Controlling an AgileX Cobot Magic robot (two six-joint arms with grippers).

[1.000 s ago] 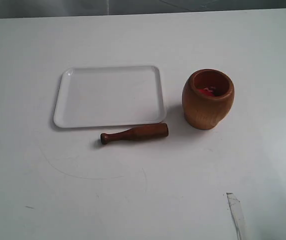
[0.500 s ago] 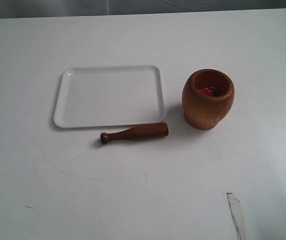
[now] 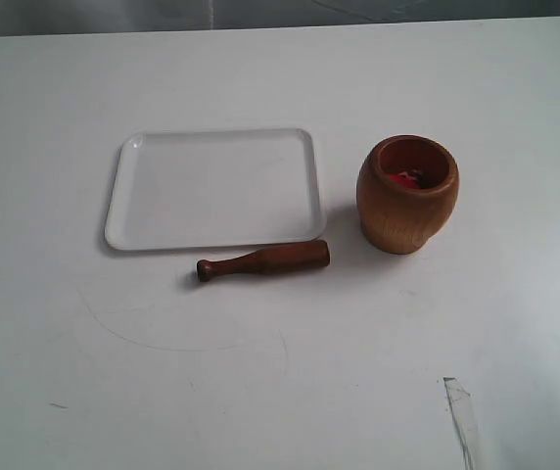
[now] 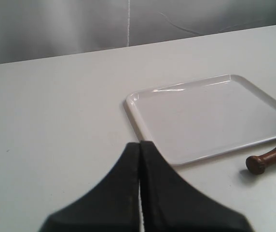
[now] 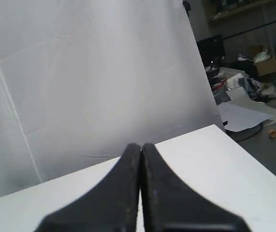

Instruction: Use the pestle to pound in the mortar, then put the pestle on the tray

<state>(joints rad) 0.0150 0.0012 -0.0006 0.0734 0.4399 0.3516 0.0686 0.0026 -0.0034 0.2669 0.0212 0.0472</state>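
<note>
The light-brown wooden mortar (image 3: 407, 194) stands upright on the white table, something red inside its mouth. The dark reddish-brown pestle (image 3: 263, 261) lies on the table just in front of the white tray (image 3: 123, 230), thick end toward the mortar. In the left wrist view the tray (image 4: 143, 130) and the pestle's knob end (image 4: 268, 158) show ahead of my left gripper (image 4: 140, 144), which is shut and holds nothing. My right gripper (image 5: 141, 146) is shut too, empty, facing the table's far edge. Neither gripper shows in the exterior view.
A strip of clear tape (image 3: 462, 416) lies on the table near the front right. A grey backdrop (image 5: 89, 72) hangs behind the table, and a cluttered room (image 5: 246, 82) shows past the table's right edge.
</note>
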